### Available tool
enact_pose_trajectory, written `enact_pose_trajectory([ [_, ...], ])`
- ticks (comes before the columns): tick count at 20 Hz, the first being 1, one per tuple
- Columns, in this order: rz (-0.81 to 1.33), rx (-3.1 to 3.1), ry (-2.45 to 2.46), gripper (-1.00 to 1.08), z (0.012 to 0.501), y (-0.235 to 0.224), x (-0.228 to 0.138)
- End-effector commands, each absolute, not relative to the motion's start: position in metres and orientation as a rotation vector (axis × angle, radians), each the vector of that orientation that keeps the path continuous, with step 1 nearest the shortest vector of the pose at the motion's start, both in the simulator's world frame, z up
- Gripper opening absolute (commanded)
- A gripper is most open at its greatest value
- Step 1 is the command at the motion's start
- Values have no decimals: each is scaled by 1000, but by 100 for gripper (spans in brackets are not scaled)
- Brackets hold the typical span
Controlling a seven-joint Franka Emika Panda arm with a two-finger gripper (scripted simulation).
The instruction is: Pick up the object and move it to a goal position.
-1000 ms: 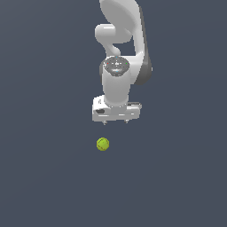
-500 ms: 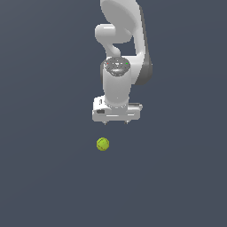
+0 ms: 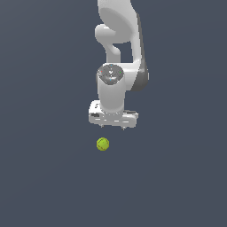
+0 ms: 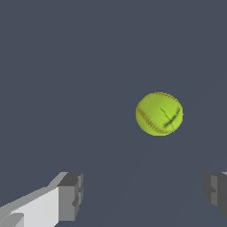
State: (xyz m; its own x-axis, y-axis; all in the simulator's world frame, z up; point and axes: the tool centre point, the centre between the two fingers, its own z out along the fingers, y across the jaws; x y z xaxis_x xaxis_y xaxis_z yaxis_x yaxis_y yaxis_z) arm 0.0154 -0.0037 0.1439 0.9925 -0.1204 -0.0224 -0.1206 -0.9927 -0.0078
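The small yellow-green ball (image 3: 103,144) with faint darker seam lines lies on the dark grey floor, in front of and below the white arm's hand. My gripper (image 3: 113,127) hangs above the floor, a little behind the ball and slightly toward the exterior view's right of it. In the wrist view the ball (image 4: 159,114) shows ahead of the two grey fingertips (image 4: 72,196), which stand wide apart with nothing between them. The gripper (image 4: 144,193) is open and empty.
The plain dark grey floor (image 3: 48,177) spreads all around. The white arm (image 3: 119,48) rises behind the gripper toward the top of the exterior view.
The gripper has shifted slightly toward the ball. The ball has not moved.
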Motion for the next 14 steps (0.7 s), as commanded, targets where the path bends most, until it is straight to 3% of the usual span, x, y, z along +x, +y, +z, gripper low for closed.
enact_pose_trajectory([
  [1,32,-3118,294,100,137,-10,21],
  [14,8,-3021,849,100,101,-47,47],
])
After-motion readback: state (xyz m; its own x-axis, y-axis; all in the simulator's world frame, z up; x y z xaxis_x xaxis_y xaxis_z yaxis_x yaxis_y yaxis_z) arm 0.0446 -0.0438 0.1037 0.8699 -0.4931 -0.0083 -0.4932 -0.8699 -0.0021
